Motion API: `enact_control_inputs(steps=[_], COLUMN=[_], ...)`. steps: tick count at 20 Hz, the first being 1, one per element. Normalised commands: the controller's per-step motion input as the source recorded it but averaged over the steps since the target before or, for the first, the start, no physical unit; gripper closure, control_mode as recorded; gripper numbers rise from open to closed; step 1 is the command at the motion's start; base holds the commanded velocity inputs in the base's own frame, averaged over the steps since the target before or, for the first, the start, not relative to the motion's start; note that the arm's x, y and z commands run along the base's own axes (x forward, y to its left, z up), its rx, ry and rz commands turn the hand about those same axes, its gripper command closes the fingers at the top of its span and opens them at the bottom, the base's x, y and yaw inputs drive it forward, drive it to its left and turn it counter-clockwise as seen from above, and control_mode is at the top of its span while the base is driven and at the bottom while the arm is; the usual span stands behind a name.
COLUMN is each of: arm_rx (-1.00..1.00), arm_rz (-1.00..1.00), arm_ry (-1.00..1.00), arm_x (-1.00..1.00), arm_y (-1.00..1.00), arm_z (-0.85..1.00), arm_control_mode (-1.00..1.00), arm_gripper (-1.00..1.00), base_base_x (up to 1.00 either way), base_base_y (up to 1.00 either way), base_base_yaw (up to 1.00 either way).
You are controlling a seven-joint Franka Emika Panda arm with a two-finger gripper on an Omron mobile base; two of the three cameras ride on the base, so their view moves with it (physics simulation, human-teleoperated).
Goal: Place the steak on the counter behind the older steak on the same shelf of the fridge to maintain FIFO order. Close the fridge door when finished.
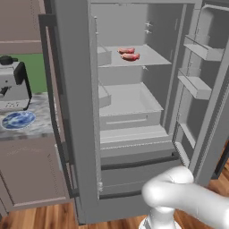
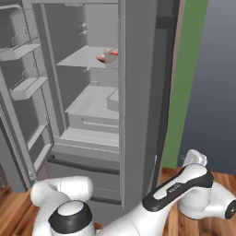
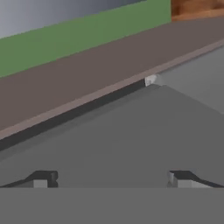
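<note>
We find the jaws (image 3: 109, 177) standing wide and empty — tips well apart, facing a plain grey face of the fridge (image 1: 74, 112) low at its side. Both doors stand open. Far above the jaws, on the upper shelf (image 1: 150, 57), two steaks lie touching: one (image 1: 126, 51) behind, the other (image 1: 130, 57) in front — which is older we cannot tell. The bench (image 1: 38, 127) carries a blue plate (image 1: 18, 120).

Stood at far left: dark-topped grey coffee machine (image 1: 13, 85). Lay just in front of it: blue patterned plate (image 1: 19, 119). Backed by green wall (image 1: 33, 70).
</note>
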Motion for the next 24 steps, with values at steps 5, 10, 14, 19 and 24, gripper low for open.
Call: enact_control_inputs(steps=[5, 10, 14, 19, 24], arm_rx=[0.05, 0.0, 0.0, -0.06, -0.04], arm_rz=[0.1, 0.1, 0.09, 0.05, 0.03], arm_ry=[0.01, 0.0, 0.0, -0.05, -0.04], arm_x=[0.8, 0.57, 0.13, -0.14, -0.07], arm_y=[0.05, 0.36, 0.69, 0.95, 1.0], arm_z=[-0.25, -0.04, 0.0, 0.0, 0.0], arm_control_mode=[-1.0, -1.0, -1.0, -1.0, -1.0], arm_gripper=[-1.0, -1.0, -1.0, -1.0, -1.0], base_base_x=[0.0, 0.0, 0.0, 0.0, 0.0], base_base_y=[0.0, 0.0, 0.0, 0.0, 0.0], base_base_yaw=[0.0, 0.0, 0.0, 0.0, 0.0])
